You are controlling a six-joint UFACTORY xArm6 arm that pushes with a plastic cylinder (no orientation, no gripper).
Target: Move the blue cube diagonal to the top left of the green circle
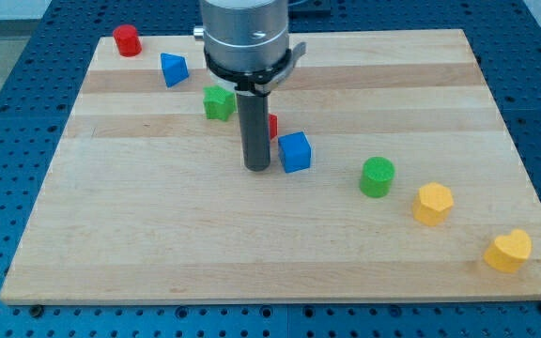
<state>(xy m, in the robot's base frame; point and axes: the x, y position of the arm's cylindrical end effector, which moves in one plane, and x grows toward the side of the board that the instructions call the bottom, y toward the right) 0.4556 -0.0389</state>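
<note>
The blue cube [295, 151] lies near the middle of the wooden board [158, 235]. The green circle [378, 176], a short cylinder, lies to its lower right, about a block's width away. My tip [257, 167] is on the board just left of the blue cube, close to touching it. The rod hides most of a red block [272, 124] just above the cube.
A green block [219, 102] lies up-left of the rod. A blue triangle [173, 69] and a red cylinder [127, 40] lie at the top left. A yellow hexagon [433, 203] and a yellow heart [508, 251] lie at the lower right.
</note>
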